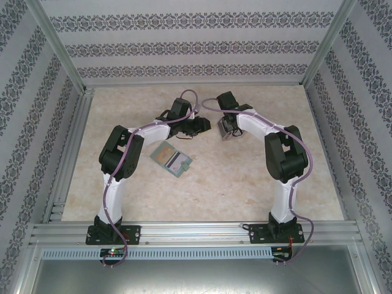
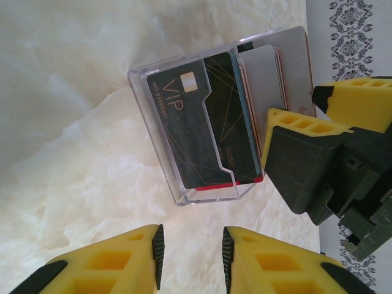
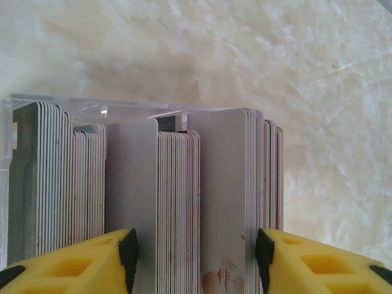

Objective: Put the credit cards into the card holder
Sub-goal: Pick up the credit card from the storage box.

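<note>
right gripper [image 3: 196,245] parted astride cards' [image 3: 177,184] edges, maybe touching; left gripper [image 2: 192,245] half-open, empty.

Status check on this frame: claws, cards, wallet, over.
Left claw open, empty, facing clear card box. Right claw open, straddling credit cards in that box. Green wallet flat on table. No obstruction seen.

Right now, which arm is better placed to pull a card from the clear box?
Right. The right hand straddles the credit cards in the clear box, fingers apart; the left hand hangs short of it, empty.
</note>
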